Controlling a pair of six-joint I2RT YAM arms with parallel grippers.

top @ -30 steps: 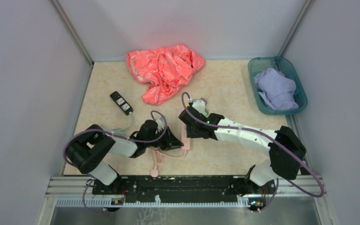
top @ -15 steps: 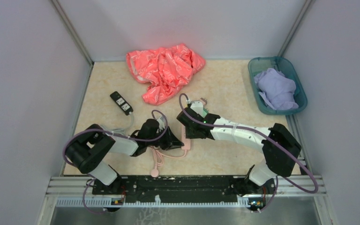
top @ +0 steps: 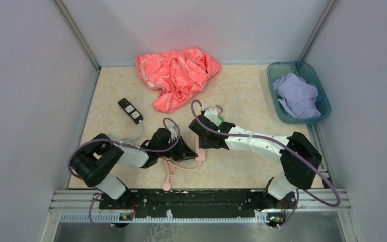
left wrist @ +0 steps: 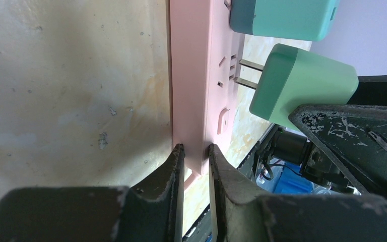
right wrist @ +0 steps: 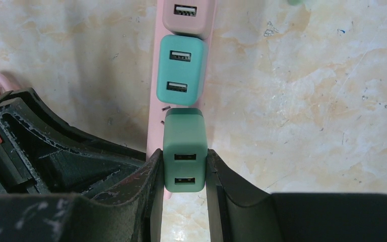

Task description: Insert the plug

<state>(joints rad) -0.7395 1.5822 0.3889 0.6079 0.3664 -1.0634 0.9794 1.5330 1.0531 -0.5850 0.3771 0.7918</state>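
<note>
Left end effector (left wrist: 195,152) pinches a pink plastic power strip (left wrist: 191,75) as right end effector (right wrist: 184,157) grips a boxy green plug (right wrist: 184,135).

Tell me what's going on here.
The left hand pinches one end of the pink power strip. The right hand grips a green charger with its prongs at a socket on the strip, bare metal showing, so it is not fully seated. A teal charger sits plugged in beside it.
</note>
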